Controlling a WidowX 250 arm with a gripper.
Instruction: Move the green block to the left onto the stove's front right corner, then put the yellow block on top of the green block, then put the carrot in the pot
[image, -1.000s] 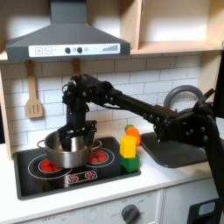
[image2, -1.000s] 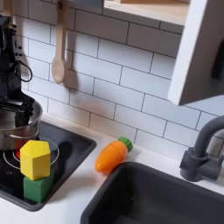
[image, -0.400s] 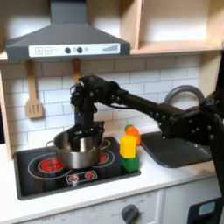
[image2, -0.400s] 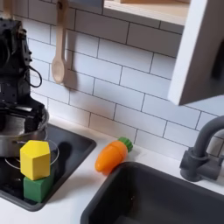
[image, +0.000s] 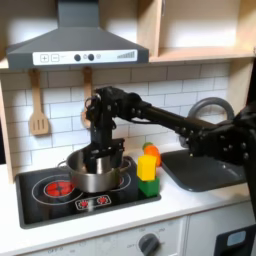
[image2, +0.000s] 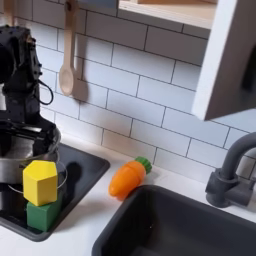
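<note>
Stove (image: 40, 205) is sitting on the counter, pot (image: 95, 174) resting on it. Gripper (image: 103, 155) is hanging at the pot's rim; jaws are open. Carrot (image2: 127, 178) is lying beside the stove. Yellow block (image2: 40, 183) is sitting on green block (image2: 42, 214) at the stove's corner.

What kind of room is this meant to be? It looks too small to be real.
Most likely a child's play kitchen: a toy stove with red ring burners, a range hood above it, a dark sink with a faucet, and white tiled walls.
</note>
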